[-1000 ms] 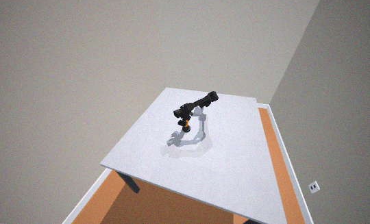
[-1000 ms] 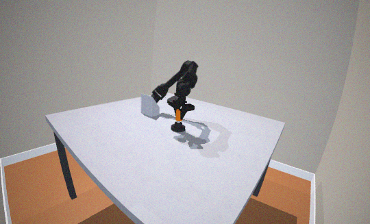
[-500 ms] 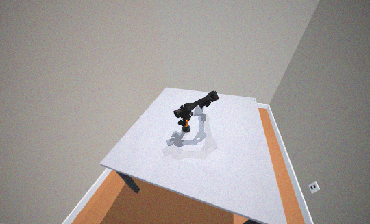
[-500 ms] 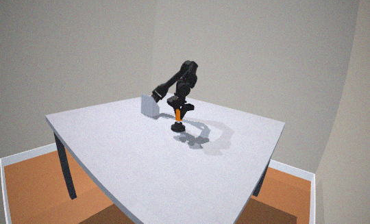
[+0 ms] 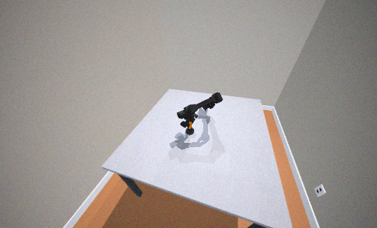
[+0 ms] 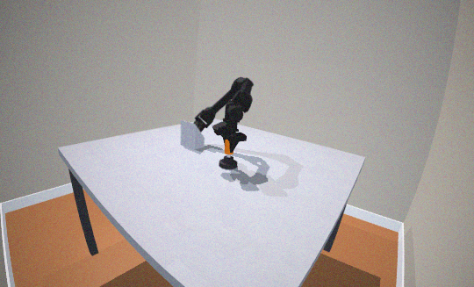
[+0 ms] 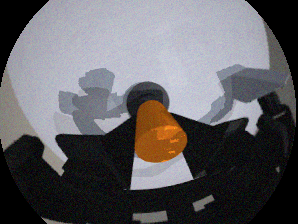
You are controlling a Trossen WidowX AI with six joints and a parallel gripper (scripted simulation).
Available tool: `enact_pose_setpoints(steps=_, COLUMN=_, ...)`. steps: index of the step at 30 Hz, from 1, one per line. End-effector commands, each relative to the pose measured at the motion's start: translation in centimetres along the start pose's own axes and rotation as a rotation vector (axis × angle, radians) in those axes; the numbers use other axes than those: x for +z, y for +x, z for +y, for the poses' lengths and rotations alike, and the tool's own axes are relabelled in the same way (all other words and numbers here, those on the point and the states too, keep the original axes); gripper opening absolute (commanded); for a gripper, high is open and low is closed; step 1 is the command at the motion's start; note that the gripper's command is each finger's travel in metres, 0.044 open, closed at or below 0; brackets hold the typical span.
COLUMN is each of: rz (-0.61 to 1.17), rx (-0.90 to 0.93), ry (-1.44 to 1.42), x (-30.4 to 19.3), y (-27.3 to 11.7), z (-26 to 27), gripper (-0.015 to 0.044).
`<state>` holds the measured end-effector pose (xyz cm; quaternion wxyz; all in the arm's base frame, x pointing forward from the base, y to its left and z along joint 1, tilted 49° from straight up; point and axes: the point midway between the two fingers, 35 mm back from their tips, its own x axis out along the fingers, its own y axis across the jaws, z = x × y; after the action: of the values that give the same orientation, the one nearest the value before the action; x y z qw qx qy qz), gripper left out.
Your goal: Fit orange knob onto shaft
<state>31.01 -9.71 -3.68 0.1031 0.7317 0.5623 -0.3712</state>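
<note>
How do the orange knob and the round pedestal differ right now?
The orange knob is bright orange, the round pedestal black. The knob is taller and narrower, the pedestal squat and wider. The gripper holds the knob raised; the pedestal rests on the table.
</note>
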Motion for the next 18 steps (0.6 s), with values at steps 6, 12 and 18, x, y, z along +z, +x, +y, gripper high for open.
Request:
enact_pose_setpoints(steps=6, rz=-0.004, rx=0.001, ry=0.051, x=-0.09, y=-0.06, z=0.46, gripper=0.0000)
enact_pose_setpoints(steps=12, rz=-0.003, rx=0.001, ry=0.051, x=-0.11, y=0.28, z=0.43, gripper=0.0000)
enact_pose_setpoints(steps=18, rz=-0.003, rx=0.001, ry=0.051, x=-0.10, y=0.26, z=0.43, gripper=0.0000)
